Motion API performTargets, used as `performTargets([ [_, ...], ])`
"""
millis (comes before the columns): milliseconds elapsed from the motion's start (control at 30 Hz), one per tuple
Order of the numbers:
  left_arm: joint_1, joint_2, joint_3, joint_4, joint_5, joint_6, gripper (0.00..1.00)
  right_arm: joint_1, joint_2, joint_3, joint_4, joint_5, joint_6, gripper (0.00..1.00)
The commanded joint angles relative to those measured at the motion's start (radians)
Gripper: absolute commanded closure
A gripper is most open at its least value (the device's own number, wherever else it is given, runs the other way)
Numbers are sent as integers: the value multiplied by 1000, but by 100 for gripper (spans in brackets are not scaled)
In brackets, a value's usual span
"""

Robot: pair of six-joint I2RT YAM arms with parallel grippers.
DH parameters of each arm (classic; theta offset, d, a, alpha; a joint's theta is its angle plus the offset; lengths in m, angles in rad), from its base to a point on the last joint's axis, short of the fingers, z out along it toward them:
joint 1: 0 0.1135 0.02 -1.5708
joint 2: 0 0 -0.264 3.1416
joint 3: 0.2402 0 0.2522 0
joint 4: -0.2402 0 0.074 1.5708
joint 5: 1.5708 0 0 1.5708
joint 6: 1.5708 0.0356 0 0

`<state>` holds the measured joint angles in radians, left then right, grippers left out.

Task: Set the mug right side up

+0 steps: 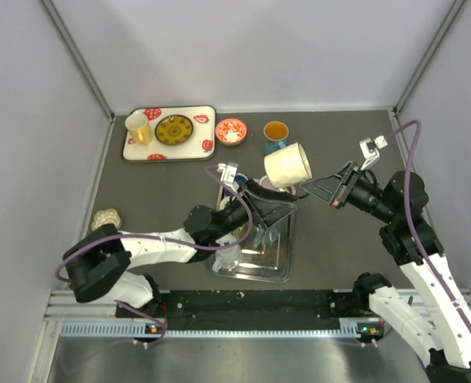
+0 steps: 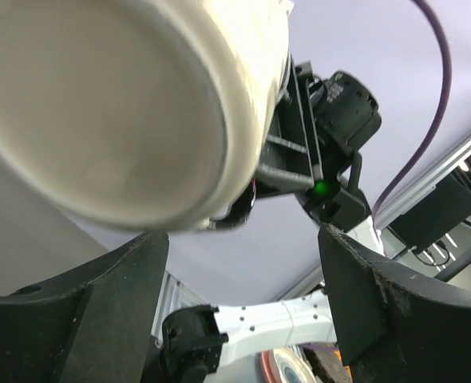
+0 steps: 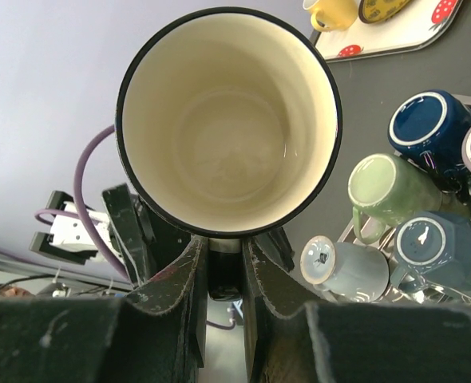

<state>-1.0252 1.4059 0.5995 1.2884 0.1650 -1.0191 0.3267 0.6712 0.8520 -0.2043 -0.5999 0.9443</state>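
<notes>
Two arms meet at the centre of the top view, where the cream mug [image 1: 287, 166] hangs in the air. It is tipped on its side, just past the upper right corner of the clear rack [image 1: 277, 273]. The right gripper [image 3: 223, 271] is clenched on the mug. In its wrist view both fingers press close together under the black rim, and the mug's mouth faces the camera. The left gripper [image 2: 239, 239] is released, its fingers [image 2: 100, 311] spread wide beneath the mug's pale wall and apart from it. A green mug [image 3: 395, 191] and a navy mug [image 3: 427, 128] lie in the rack. The strawberry tray [image 1: 184, 153], upper left, holds a yellow cup [image 1: 137, 128].
</notes>
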Motion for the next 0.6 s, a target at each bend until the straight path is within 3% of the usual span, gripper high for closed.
performTargets([
  [0, 20, 42, 85, 305, 13, -18, 20, 15, -36, 21, 118, -24, 2, 100],
  [567, 80, 59, 146, 351, -25, -79, 37, 28, -67, -45, 112, -63, -19, 100],
])
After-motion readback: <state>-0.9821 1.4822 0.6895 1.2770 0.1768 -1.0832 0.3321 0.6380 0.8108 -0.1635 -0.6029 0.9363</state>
